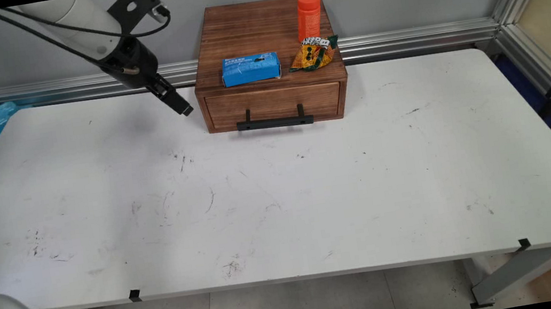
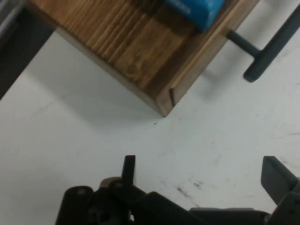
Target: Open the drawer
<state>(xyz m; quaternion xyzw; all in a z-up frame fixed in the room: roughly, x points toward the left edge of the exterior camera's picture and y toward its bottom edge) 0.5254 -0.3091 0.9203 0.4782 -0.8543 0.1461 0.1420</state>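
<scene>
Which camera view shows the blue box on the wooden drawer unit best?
The main view: the whole blue box lies on top of the wooden drawer unit, left of the orange bottle. The hand view shows only one corner of the box at its top edge, beyond the open claw.

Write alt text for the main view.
A black gripper hangs open above a white table, just left of a closed wooden drawer box. On the box sit a blue carton, an orange bottle and a yellow snack packet.
</scene>
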